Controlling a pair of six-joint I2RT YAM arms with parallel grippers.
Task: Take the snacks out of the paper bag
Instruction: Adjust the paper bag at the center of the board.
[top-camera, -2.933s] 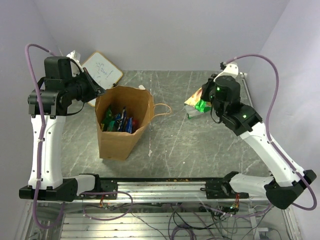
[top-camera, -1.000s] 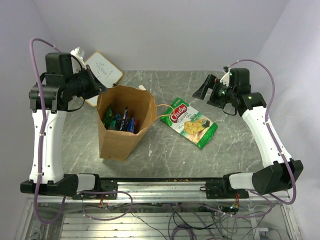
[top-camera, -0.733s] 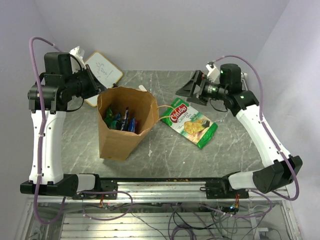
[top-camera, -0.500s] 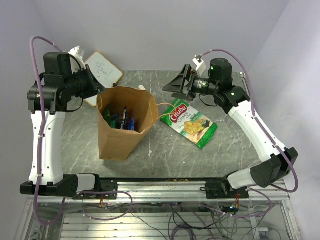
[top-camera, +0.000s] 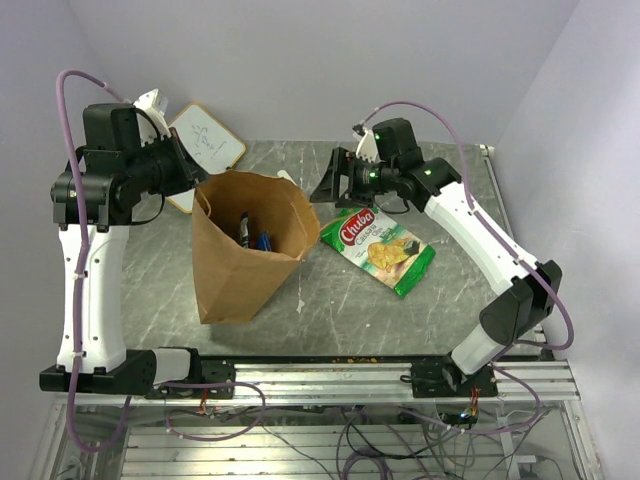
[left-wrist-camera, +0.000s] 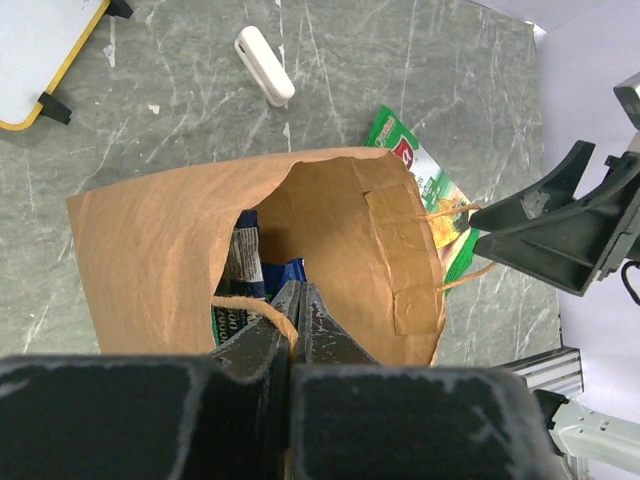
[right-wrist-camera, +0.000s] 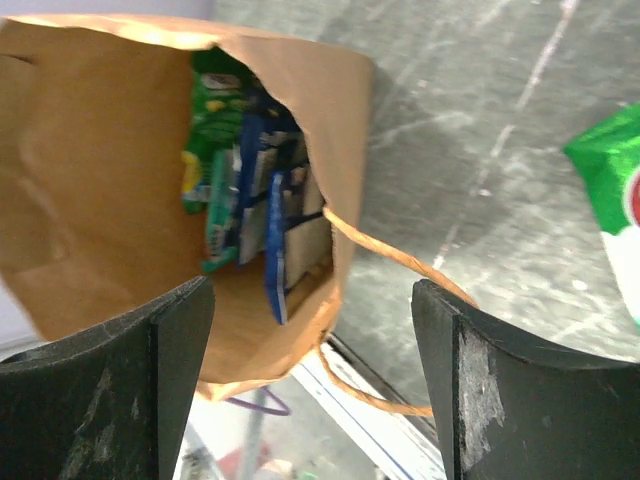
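One snack is out — the green packet (top-camera: 378, 250) is lying flat on the counter (top-camera: 450, 300), just right of the paper bag (top-camera: 245, 255). So the job is under way, but I'd say it's nowhere near finished. Looking into the open mouth, a blue packet (right-wrist-camera: 275, 235) and a second green packet (right-wrist-camera: 212, 140) are standing on edge inside, with more foil tucked between them that I can't sort out.

The left fingers (left-wrist-camera: 297, 310) are pinching shut on the bag's rim, right where the twine handle crosses. The bag seems to be leaning, its mouth tipping toward the right arm. The right fingers (top-camera: 328, 186) are hanging spread wide and carrying nothing, just at the right side of the bag's mouth and pointing in at those packets.

As I'm reading it, this is the reach for the next snack — and more trips into the bag are waiting after that, one per packet, before the bag is emptied.
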